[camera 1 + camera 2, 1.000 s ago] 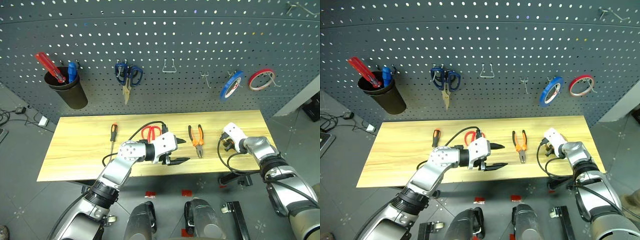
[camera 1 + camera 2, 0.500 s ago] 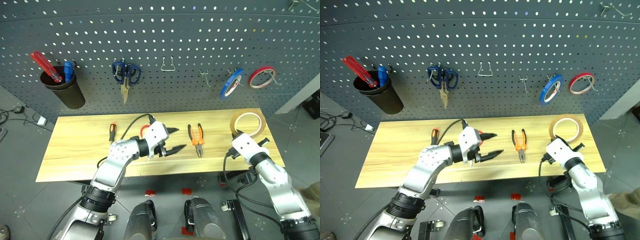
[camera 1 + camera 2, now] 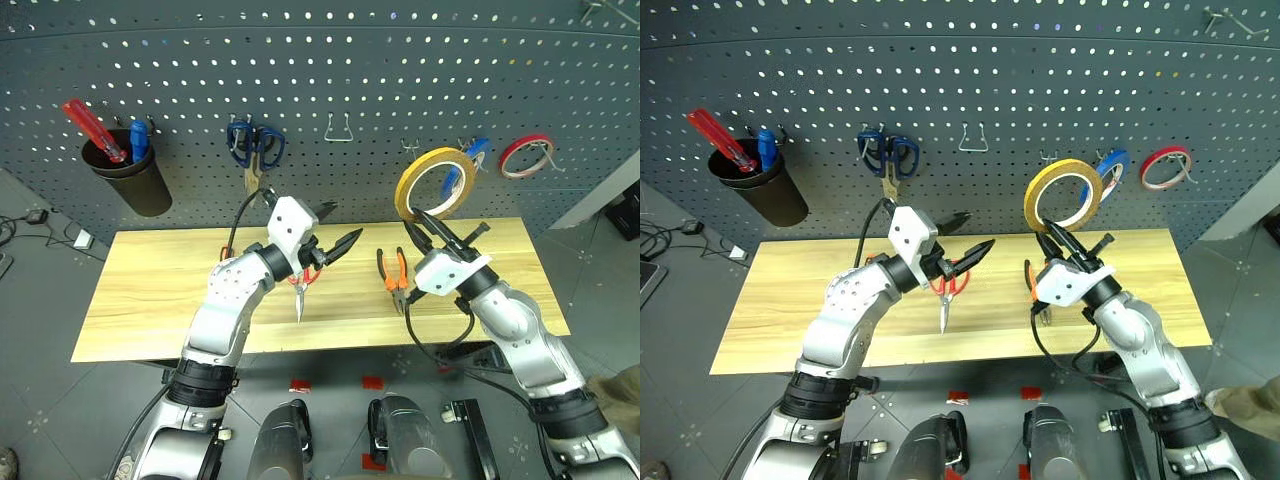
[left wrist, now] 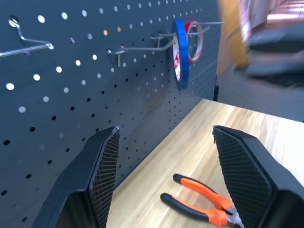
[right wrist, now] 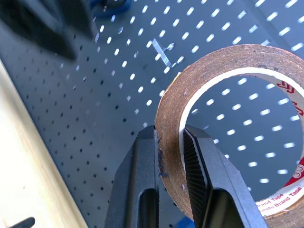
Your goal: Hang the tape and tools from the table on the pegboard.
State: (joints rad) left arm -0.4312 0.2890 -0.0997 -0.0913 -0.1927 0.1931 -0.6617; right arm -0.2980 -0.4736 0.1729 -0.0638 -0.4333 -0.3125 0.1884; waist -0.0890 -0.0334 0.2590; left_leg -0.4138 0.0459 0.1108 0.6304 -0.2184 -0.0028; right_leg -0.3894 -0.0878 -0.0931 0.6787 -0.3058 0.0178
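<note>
Right gripper (image 3: 422, 226) pinches one tape (image 3: 434, 183); left gripper (image 3: 337, 228) wide, empty; one pliers (image 3: 393, 279), one scissors (image 3: 305, 283).

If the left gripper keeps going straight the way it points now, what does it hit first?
Probably the pegboard: the open left gripper aims at its bare holes, below the hook with the blue tape ring. Depth is unclear.

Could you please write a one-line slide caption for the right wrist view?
Right hand pinching the rim of the yellow tape, held up in front of the pegboard.
</note>
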